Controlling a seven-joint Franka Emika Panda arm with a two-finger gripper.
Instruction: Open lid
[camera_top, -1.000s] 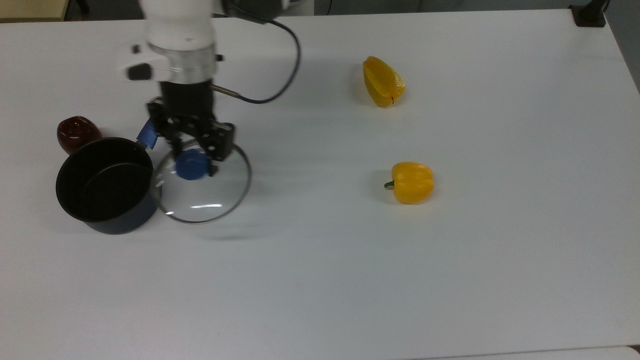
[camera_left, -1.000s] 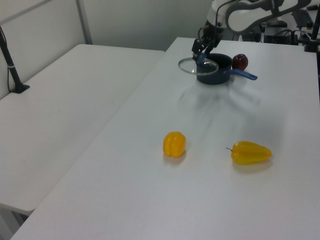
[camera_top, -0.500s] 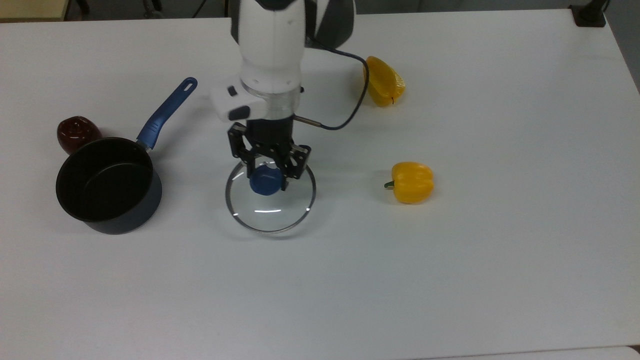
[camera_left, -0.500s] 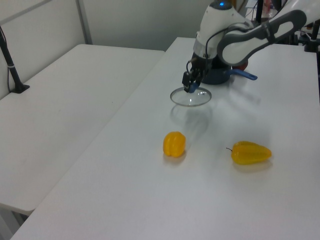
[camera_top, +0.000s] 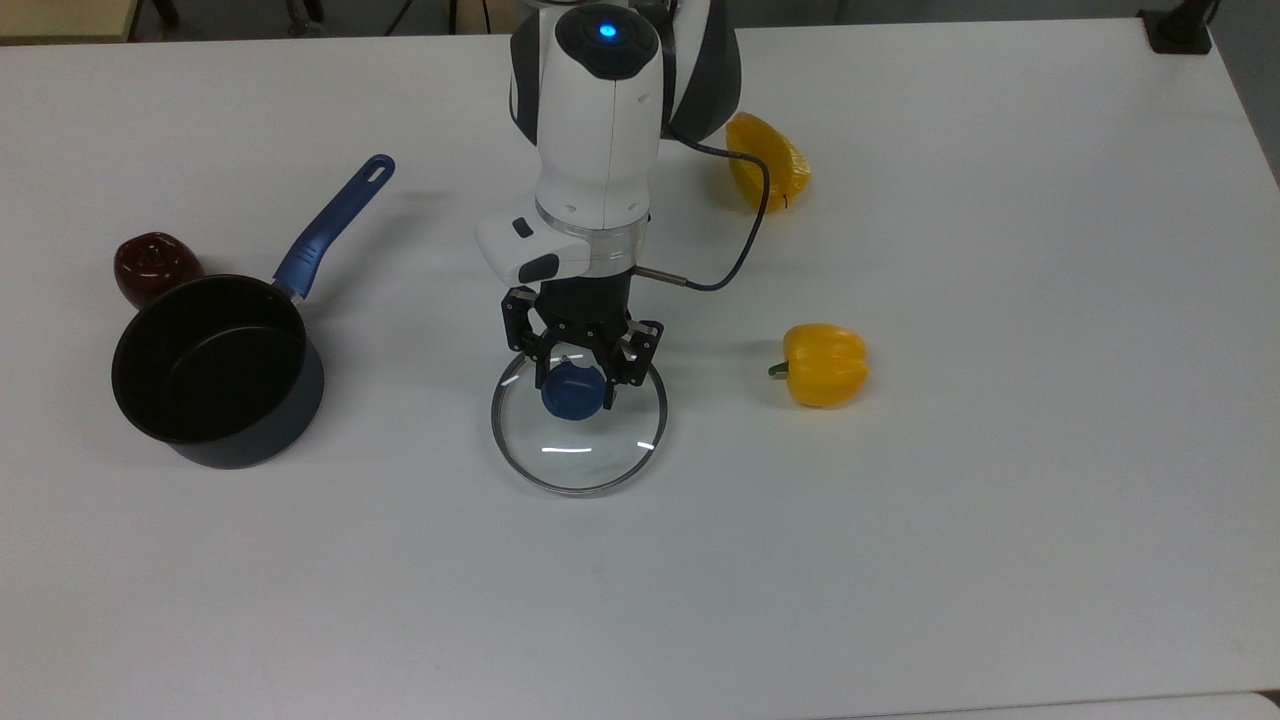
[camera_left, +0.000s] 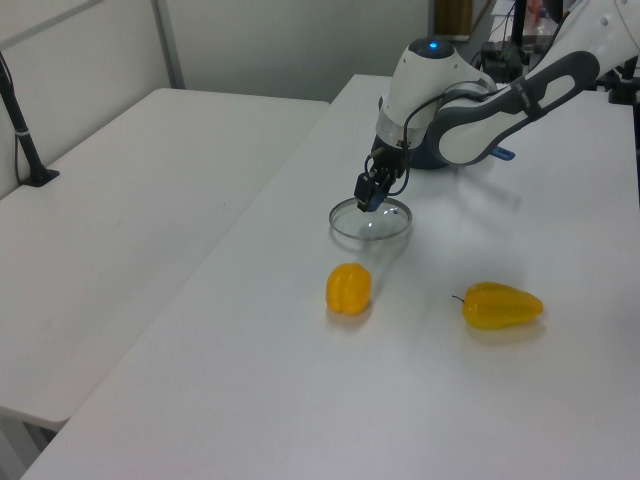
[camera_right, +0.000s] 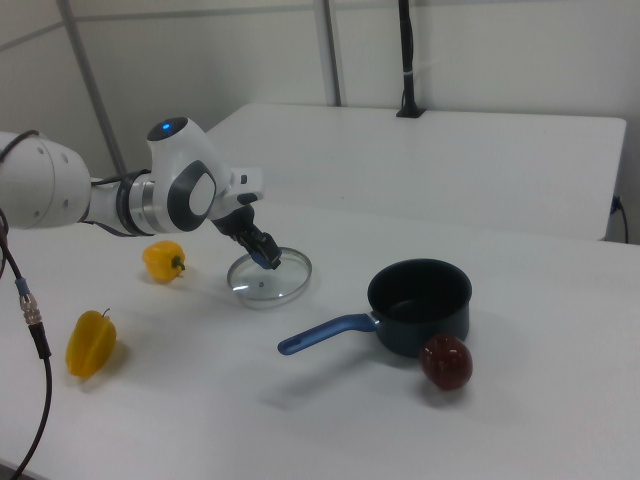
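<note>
Black two-finger gripper (camera_top: 580, 372) pinching blue knob (camera_top: 573, 393) of round clear glass lid (camera_top: 579, 436): stiff, probably breakable, best held there.

Even, bright overhead light washes the white surface (camera_top: 1000, 500), leaving only soft, faint shadows beside objects. Small white glints sit on the glass lid (camera_top: 578, 452). All views look slightly soft and grainy.

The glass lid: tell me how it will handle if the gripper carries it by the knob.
The lid looks rigid, clear glass with a thin metal rim, so probably fragile if dropped. Held only at its small blue knob by the gripper, the wide disc may tilt or swing.
</note>
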